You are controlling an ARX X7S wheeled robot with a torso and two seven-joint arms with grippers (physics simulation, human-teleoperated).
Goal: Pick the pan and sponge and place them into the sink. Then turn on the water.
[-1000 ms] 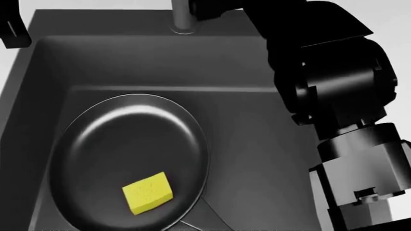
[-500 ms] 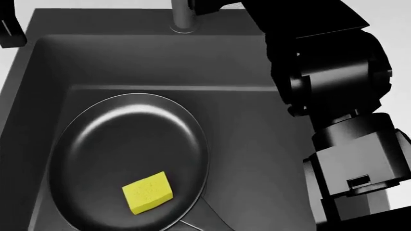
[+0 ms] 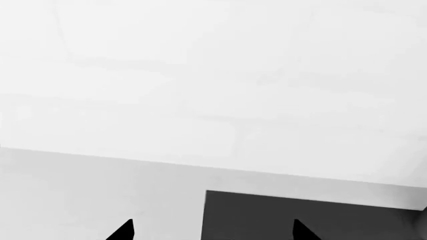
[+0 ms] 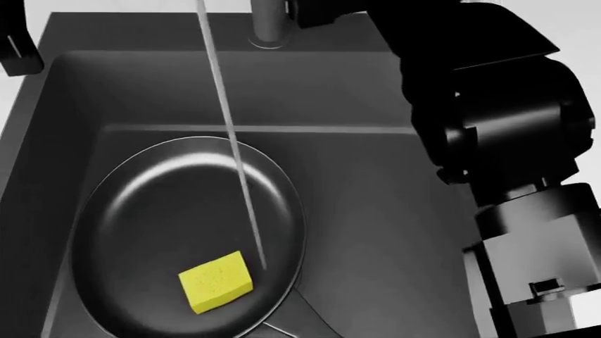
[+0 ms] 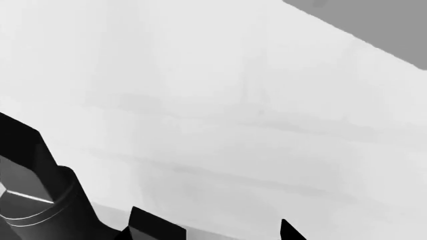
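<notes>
The dark grey pan [image 4: 160,204] lies in the sink [image 4: 376,211], its handle [image 4: 281,329] running off the near edge of the head view. The yellow sponge [image 4: 216,282] lies inside the pan. A thin pale stream of water [image 4: 233,148] falls from above into the pan beside the sponge. The grey faucet [image 4: 267,24] stands at the sink's back rim. My right arm [image 4: 488,105] reaches up beside the faucet; my right gripper [image 5: 213,232] shows its jaws apart, the dark faucet [image 5: 27,180] next to it. My left gripper [image 3: 212,231] is open and empty over the sink's corner [image 3: 307,215].
Pale counter [image 3: 100,190] surrounds the sink, with a white wall [image 3: 213,75] behind. My left arm's black end [image 4: 14,42] shows at the far left. My right arm's bulk covers the sink's right rim.
A stream of water now falls into the pan; none showed before. My right arm has shifted slightly by the faucet. The pan and sponge have not moved.
</notes>
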